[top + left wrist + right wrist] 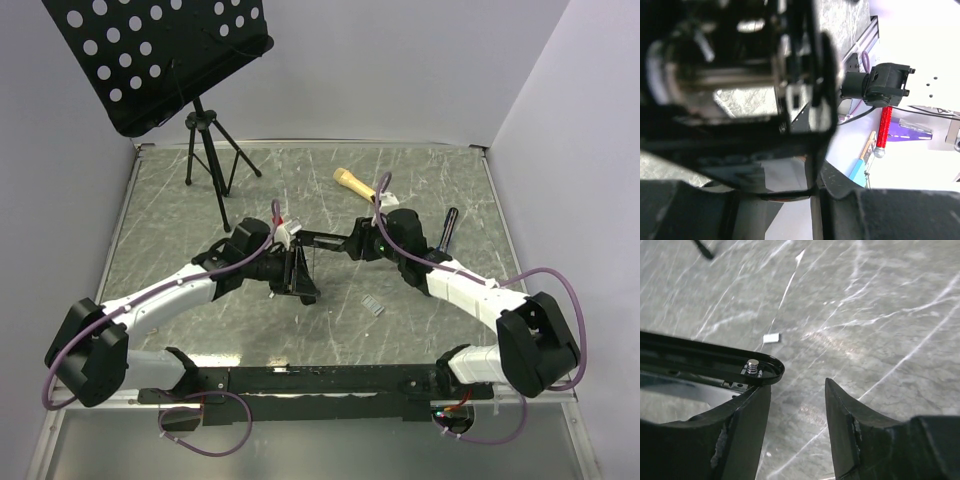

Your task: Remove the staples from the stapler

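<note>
The black stapler [318,243] is held above the table's middle, swung open into two long bars. My left gripper [293,262] is shut on its lower part; in the left wrist view the stapler [740,145] fills the frame as a blurred black shape between my fingers [875,210]. My right gripper [358,243] is open at the far end of the upper bar. In the right wrist view that bar's rounded end [760,371] with a small metal spring post lies against my left finger [747,415], outside the empty gap of the gripper [797,385]. The staples [372,306] lie as a small grey strip on the table.
A small pale rectangle [771,338] lies on the table in the right wrist view. A perforated black music stand [160,60] on a tripod stands at the back left. A yellow-handled tool [352,182] and a black pen [449,228] lie behind the grippers.
</note>
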Robot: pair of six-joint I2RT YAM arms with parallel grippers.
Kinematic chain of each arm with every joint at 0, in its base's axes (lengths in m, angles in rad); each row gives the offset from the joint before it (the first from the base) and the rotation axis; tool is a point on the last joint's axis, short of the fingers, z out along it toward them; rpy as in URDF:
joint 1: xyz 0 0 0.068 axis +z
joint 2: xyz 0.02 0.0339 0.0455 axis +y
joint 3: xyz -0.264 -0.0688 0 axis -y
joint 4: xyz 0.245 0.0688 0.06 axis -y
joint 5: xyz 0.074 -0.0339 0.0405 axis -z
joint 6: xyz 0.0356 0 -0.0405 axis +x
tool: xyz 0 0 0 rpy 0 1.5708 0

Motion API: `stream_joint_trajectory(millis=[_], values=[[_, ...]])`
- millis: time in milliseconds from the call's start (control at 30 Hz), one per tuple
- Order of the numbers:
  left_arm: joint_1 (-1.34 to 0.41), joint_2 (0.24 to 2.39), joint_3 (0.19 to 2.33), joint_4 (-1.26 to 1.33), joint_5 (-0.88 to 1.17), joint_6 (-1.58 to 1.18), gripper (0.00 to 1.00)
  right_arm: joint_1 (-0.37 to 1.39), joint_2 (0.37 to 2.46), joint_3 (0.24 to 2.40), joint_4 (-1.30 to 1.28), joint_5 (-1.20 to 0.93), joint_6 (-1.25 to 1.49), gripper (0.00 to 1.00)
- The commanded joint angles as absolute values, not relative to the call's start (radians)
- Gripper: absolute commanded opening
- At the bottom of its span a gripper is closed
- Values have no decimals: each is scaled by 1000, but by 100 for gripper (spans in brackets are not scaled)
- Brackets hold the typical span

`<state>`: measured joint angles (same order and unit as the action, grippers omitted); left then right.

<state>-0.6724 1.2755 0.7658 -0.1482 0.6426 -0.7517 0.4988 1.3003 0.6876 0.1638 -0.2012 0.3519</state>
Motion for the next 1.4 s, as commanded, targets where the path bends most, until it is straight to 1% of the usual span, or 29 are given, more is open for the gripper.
stream_joint_trajectory(millis=[0, 67, 200, 333, 500, 767, 867, 967, 1133, 1367], values=[[-690, 1290, 821, -111, 793, -712, 1, 515, 1290, 683, 356, -419, 299, 57], [-690, 1299, 825, -104, 805, -710, 1, 517, 1308, 689, 348, -414, 330, 57], [-698, 1319, 828, -104, 862, -664, 1, 511, 1325, 683, 339, -246, 416, 55], [-706, 1351, 822, -133, 905, -605, 1, 500, 1359, 742, 330, -253, 420, 54], [-733, 1404, 848, -199, 896, -511, 1, 477, 1391, 844, 302, -227, 422, 53], [-736, 1443, 845, -129, 908, -541, 1, 463, 1446, 926, 318, -253, 471, 53], [-736, 1447, 842, -98, 896, -554, 1, 460, 1471, 925, 343, -294, 504, 53], [-738, 1437, 825, -8, 893, -589, 1, 468, 1488, 890, 414, -345, 564, 53], [-736, 1439, 792, 203, 922, -673, 1, 477, 1480, 798, 544, -466, 670, 53], [-738, 1422, 787, 296, 919, -701, 1, 477, 1434, 680, 788, -633, 863, 54]])
